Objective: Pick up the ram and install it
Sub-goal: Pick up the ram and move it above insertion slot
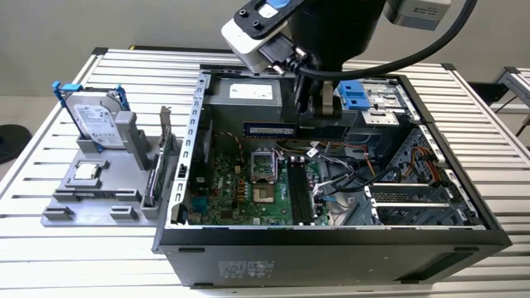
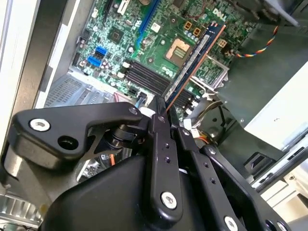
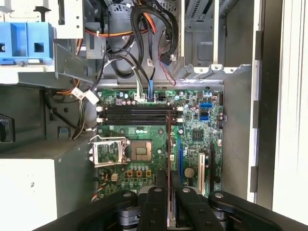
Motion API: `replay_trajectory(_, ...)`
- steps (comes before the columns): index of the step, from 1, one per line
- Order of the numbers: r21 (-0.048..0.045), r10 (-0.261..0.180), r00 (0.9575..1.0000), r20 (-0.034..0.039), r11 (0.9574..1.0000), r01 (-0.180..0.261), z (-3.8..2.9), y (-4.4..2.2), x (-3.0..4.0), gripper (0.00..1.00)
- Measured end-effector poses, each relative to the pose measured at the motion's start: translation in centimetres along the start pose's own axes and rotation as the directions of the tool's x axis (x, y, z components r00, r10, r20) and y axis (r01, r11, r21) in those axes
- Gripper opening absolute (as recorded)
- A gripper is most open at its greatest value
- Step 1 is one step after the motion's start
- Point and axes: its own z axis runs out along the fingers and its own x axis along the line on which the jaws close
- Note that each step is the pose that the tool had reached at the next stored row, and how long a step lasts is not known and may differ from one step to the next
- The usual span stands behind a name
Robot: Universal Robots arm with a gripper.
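Holding the ram point(image 1: 269, 130) on edge, the gripper point(image 1: 313, 123) is clamped on the stick inside the open case point(image 1: 192, 155), above the motherboard point(image 1: 248, 186). In the second wrist view, the ram point(image 2: 193, 61) projects from the gripper point(image 2: 161, 113) over the memory slots point(image 2: 147, 77), apart from them. The hard drive point(image 1: 95, 124) stands on the worktop point(image 1: 124, 68).

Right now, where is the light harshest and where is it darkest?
First wrist view: the table glares white. Second wrist view: the black hand gripping the ram looms dark. Exterior view: even light, the computer case dimmer inside.
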Motion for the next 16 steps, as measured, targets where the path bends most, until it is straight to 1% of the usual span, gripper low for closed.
replay_trajectory(7, 0.0001, 0.000, 1.0000, 0.0000, 1.0000, 0.000, -0.01, 1.05, 0.03, 0.00)
replay_trajectory(16, 0.0008, 0.000, 1.0000, 0.0000, 1.0000, 0.000, -0.02, 2.58, 0.07, 0.00)
